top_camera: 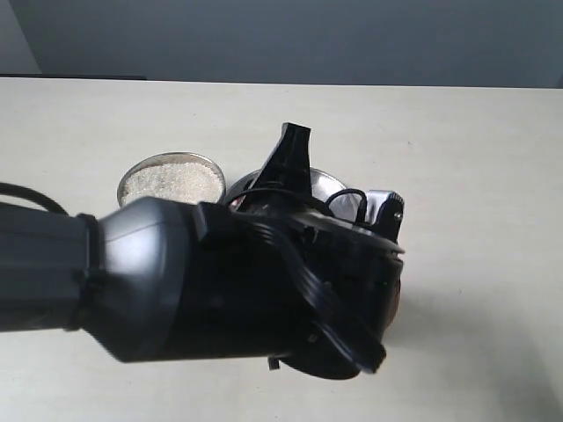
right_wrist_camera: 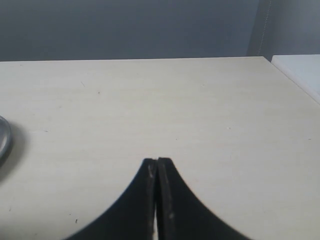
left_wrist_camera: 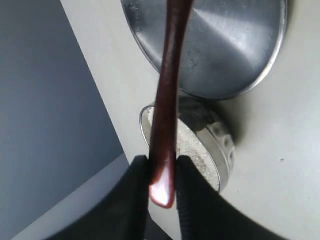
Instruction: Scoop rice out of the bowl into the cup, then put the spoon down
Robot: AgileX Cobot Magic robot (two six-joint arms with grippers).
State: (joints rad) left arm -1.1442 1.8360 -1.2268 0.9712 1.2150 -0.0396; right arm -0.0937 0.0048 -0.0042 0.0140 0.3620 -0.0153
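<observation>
Reaching in from the left of the exterior view with the left arm (top_camera: pixel 149 272), bulking dark across the foreground. Pinching the spoon (left_wrist_camera: pixel 167 90) by its handle between both fingers of the left gripper (left_wrist_camera: pixel 161 167). Holding the right gripper (right_wrist_camera: pixel 157 165) with jaws pressed flat together.

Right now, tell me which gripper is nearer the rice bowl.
Left. The left gripper, clamping the wooden spoon, hangs right by the bowl; the right gripper sits shut over the table, bowl outside its view.
</observation>
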